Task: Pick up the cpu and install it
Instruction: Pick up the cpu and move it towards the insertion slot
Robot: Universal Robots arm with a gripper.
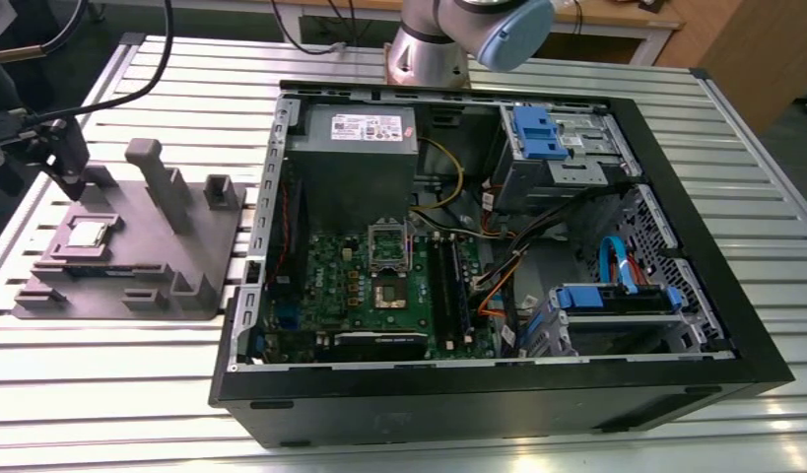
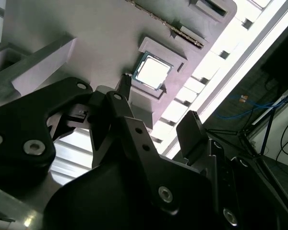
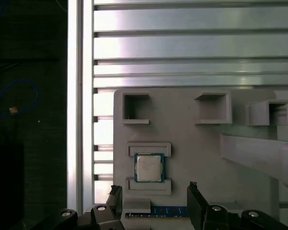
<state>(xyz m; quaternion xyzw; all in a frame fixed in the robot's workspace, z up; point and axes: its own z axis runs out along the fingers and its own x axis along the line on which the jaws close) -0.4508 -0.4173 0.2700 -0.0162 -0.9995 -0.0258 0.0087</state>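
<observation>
Hovering over the grey fixture (image 1: 209,241), the gripper (image 3: 154,188) has its fingers spread wide, gripping nothing. The cpu (image 3: 149,168) lies flat in a square recess of that fixture, near the fingertips, outside the open computer case (image 1: 508,399).

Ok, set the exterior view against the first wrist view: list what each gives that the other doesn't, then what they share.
Exterior view: the open computer case, its green motherboard, the grey power supply and the arm's base.
First wrist view: the two fingers close up, apart with nothing between them, and a blue cable beyond the table edge.
Both: the cpu lying in its recess on the grey fixture, on the slatted metal table, with the gripper close by it.
</observation>
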